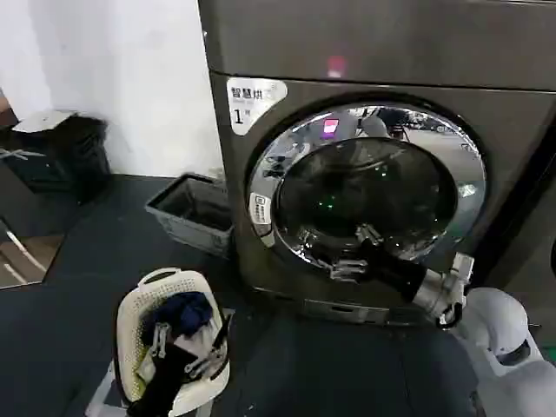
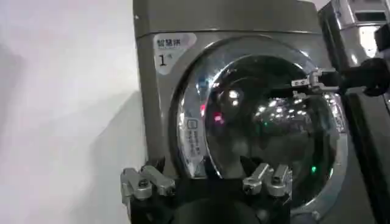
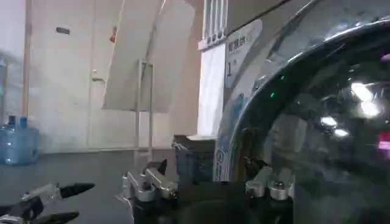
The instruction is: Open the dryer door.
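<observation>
Dark flooring runs up to a white wall, and against it stands the dryer (image 1: 261, 217) with the dryer door (image 1: 287, 161) seated flush in its front, so you have the whole opening left to do. Your right claw (image 1: 347, 252) is up against the lower chrome rim with its fingers apart and nothing clamped, while the left claw (image 1: 187, 352), also spread, faces the dryer door. The laundry basket and the grey crate (image 1: 187, 208) near the dryer's left corner may crowd the door's swing
</observation>
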Robot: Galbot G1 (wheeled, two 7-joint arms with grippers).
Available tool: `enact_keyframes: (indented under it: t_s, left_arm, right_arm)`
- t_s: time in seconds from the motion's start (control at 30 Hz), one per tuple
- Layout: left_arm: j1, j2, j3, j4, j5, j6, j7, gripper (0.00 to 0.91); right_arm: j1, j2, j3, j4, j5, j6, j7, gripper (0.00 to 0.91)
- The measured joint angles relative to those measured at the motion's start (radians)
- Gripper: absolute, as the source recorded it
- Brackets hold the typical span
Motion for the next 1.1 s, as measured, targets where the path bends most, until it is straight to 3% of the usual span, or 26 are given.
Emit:
enact_keyframes:
  t_s: [0.5, 1.1]
  left_arm:
    - [0.013, -0.012, -0.002, 0.004, 0.023, 0.004, -0.019, 0.907]
    - [0.026, -0.023, -0.01, 0.001, 0.024, 0.009, -0.025, 0.907]
  right_arm:
    - [0.171, 0.05, -0.165, -0.242, -0.096, 0.085, 0.03, 0.907]
    - [0.338, 0.134, -0.324, -0.388, -0.142, 0.092, 0.039, 0.907]
